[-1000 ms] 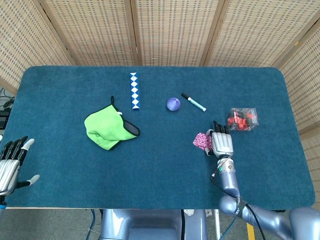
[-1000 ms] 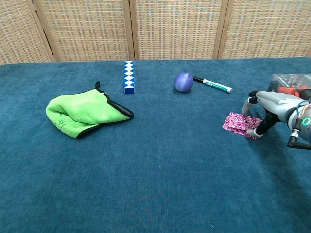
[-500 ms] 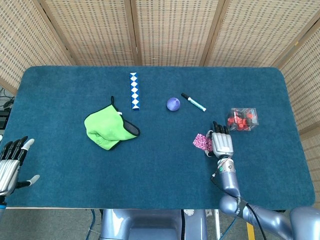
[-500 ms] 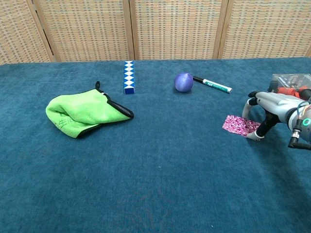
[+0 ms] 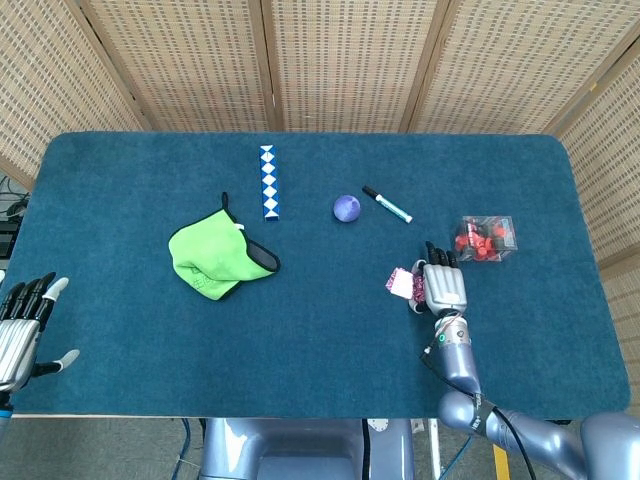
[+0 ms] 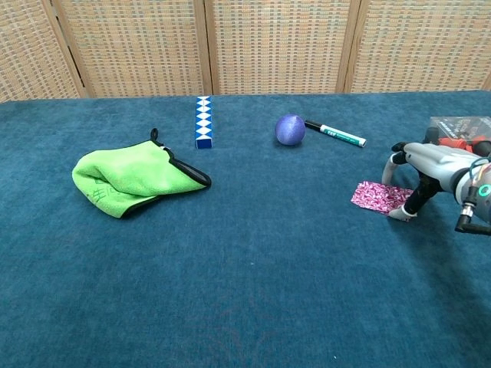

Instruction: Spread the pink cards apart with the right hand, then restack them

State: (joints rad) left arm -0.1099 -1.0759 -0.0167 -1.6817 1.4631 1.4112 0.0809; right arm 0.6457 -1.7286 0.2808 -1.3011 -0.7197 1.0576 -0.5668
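The pink patterned cards point(image 5: 403, 284) point(image 6: 377, 196) lie in a small pile on the blue cloth, right of centre. My right hand point(image 5: 444, 286) point(image 6: 431, 170) arches over the pile's right end with its fingers spread. Its fingertips point(image 6: 400, 214) come down at the pile's edge, touching the cards or the cloth beside them. Nothing is lifted off the table. In the head view a pale edge shows at the pile's left side. My left hand point(image 5: 22, 327) hangs open off the table's near left corner, holding nothing.
A clear box of red pieces point(image 5: 486, 238) point(image 6: 460, 132) sits just behind the right hand. Further back lie a marker point(image 5: 387, 204) point(image 6: 336, 134), a purple ball point(image 5: 347, 208) point(image 6: 290, 129) and a blue-white zigzag strip point(image 5: 268, 181). A green cloth point(image 5: 216, 257) point(image 6: 132, 178) lies left.
The pile looks slightly narrower in the head view, with a pale edge now showing at its left. The right hand's thumb has shifted a little toward the near edge. The left hand is unmoved.
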